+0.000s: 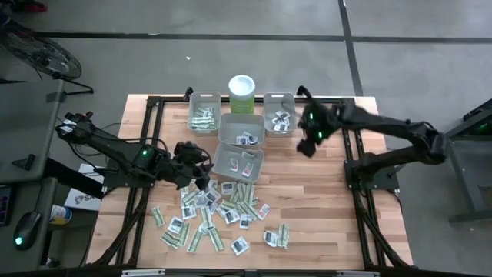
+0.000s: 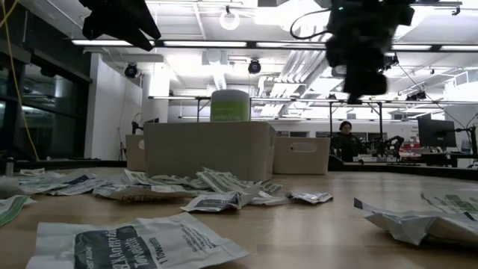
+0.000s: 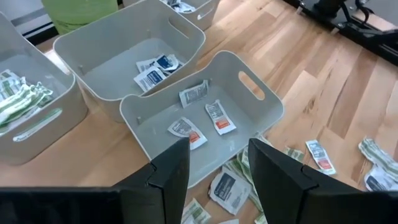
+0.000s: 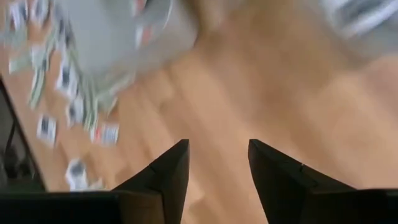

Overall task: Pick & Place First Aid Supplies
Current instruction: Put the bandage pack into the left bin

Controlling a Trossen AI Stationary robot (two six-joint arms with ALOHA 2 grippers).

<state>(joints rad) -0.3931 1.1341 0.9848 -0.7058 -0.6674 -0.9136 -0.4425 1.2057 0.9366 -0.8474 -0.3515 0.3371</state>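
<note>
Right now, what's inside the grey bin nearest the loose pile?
The nearest grey bin holds three small white packets lying apart on its floor, two with red print. Its near wall and the left fingers hide the closest strip of floor.

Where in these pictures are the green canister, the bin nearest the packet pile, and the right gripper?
Canister [image 1: 241,86]: high view, on its white lid.
Nearest bin [image 3: 261,102]: left wrist view, on its end wall by the handle slot.
Right gripper [image 4: 217,171]: right wrist view, midway between its open fingertips, nothing held.

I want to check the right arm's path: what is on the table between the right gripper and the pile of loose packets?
In the high view, only bare wood lies between the right gripper and the pile of loose packets; the nearest bin sits off to the side.
</note>
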